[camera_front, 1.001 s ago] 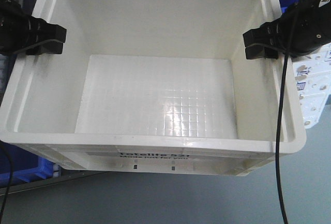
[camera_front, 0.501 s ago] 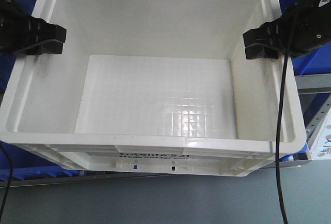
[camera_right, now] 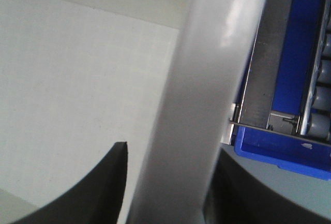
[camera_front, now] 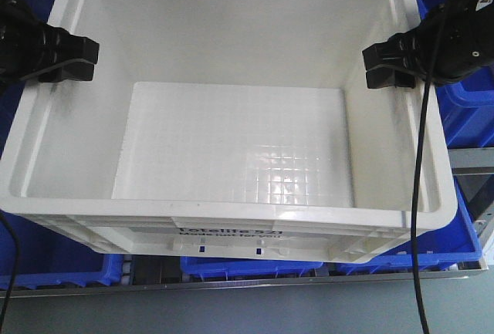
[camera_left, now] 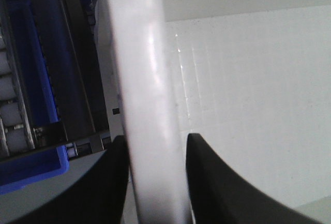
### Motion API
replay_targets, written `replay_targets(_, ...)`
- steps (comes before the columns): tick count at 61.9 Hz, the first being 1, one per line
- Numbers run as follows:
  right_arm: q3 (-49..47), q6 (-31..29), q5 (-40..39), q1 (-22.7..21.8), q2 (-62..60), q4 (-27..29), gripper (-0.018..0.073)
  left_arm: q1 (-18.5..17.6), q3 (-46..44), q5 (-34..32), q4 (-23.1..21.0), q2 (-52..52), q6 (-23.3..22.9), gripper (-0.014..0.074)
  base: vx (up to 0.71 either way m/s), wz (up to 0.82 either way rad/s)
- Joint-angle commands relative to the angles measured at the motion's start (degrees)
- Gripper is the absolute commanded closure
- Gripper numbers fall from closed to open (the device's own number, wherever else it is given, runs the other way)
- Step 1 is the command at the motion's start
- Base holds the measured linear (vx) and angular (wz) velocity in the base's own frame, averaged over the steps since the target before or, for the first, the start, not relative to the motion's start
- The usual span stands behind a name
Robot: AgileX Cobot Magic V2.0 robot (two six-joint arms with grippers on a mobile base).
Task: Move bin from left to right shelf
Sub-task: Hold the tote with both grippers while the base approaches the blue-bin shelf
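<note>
The bin is a large white tote with black print on its front wall, and it is empty inside. It fills most of the front view and hangs between my two arms. My left gripper is shut on the bin's left rim, one black finger inside the wall and one outside. My right gripper is shut on the right rim in the same way. In the wrist views the left gripper and the right gripper each straddle the rim closely.
Blue bins sit on shelving below and to the right of the white bin, with a grey metal shelf rail at the right. A black cable hangs from the right arm. Shelf rollers show beside the rim.
The bin and both grippers keep their places in the view. The background has shifted: the white perforated panel at the right is gone, and blue bins and a shelf rail now show there.
</note>
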Motion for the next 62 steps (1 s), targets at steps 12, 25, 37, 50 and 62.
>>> replay_targets(12, -2.26, -0.6, -4.89, -0.47, -2.31, -1.25, 0.0564, -0.27, -2.28, -4.21, -2.33, -2.95, 2.57, 0.0601, 0.18, -0.01)
replay_targets(25, -2.26, -0.6, -4.77, -0.47, -2.31, -1.25, 0.0564, -0.27, -2.28, -4.26, -2.33, -2.95, 2.57, 0.0601, 0.18, -0.01)
replay_targets(37, -2.26, -0.6, -4.77, -0.47, -2.31, -1.25, 0.0564, -0.27, -2.28, -4.26, -2.33, -2.95, 2.57, 0.0601, 0.16, 0.0)
replay_targets(50, -2.26, -0.6, -4.77, -0.47, -2.31, -1.25, 0.0564, -0.27, -2.28, -4.26, -2.33, -2.95, 2.57, 0.0601, 0.13, 0.02)
replay_targets(62, -2.26, -0.6, -4.77, -0.47, -2.31, -1.25, 0.0564, -0.27, -2.28, -4.26, -2.33, -2.95, 2.57, 0.0601, 0.11, 0.06)
